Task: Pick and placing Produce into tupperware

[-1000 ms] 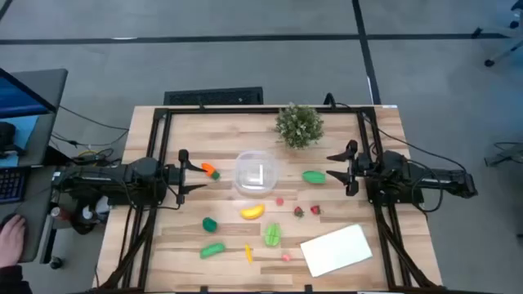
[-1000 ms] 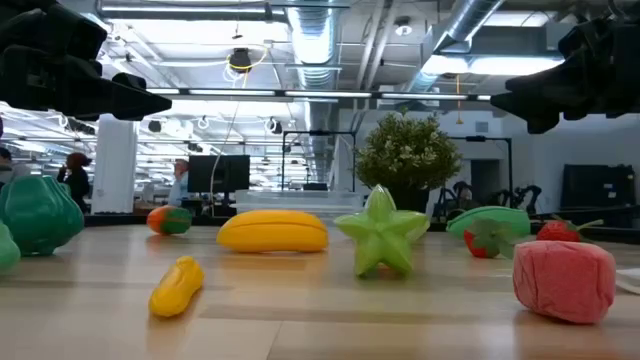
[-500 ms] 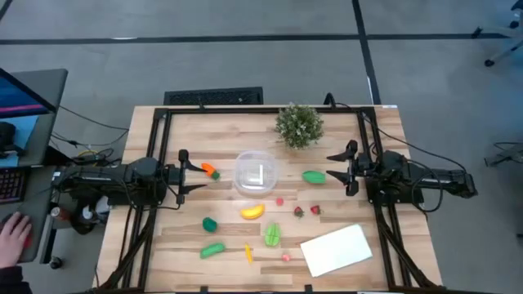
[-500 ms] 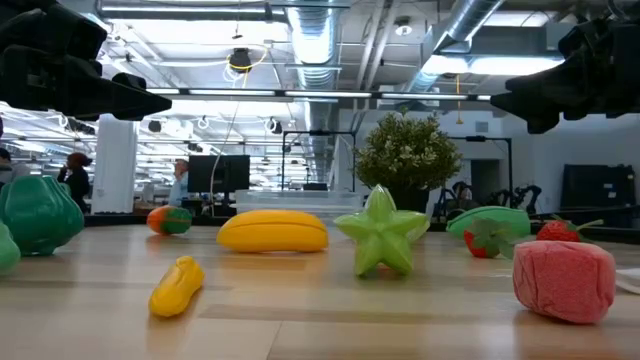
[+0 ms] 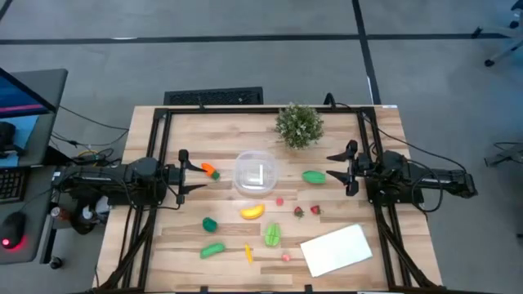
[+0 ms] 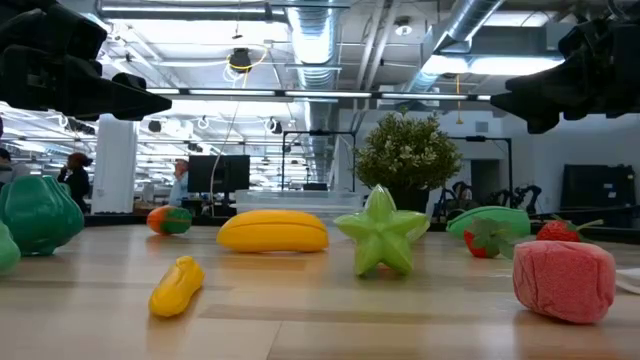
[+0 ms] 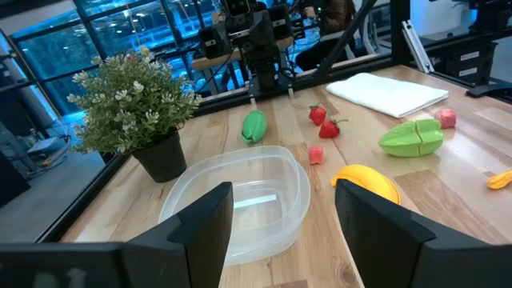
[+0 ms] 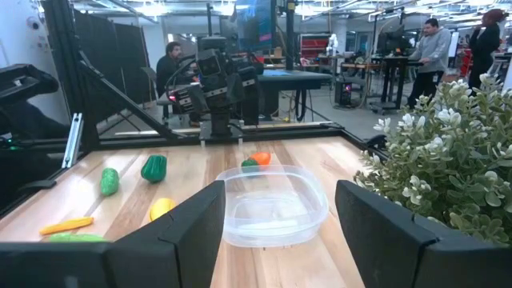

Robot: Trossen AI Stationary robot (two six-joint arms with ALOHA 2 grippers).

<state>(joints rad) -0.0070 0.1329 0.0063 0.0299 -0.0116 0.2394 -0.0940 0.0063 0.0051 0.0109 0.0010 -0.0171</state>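
The left gripper (image 5: 181,174) hovers at the table's left side with its jaws apart and nothing in them; the right gripper (image 5: 342,167) mirrors it on the right, also spread and bare. Between them sits the clear, round-cornered plastic container (image 5: 256,173), apparently without produce in it. A small orange carrot with a green top (image 5: 211,171) lies just beside the left fingertips, a glossy green oval vegetable (image 5: 314,175) just beside the right. Starting with either looks sensible: descend squarely over it and close across its narrow width.
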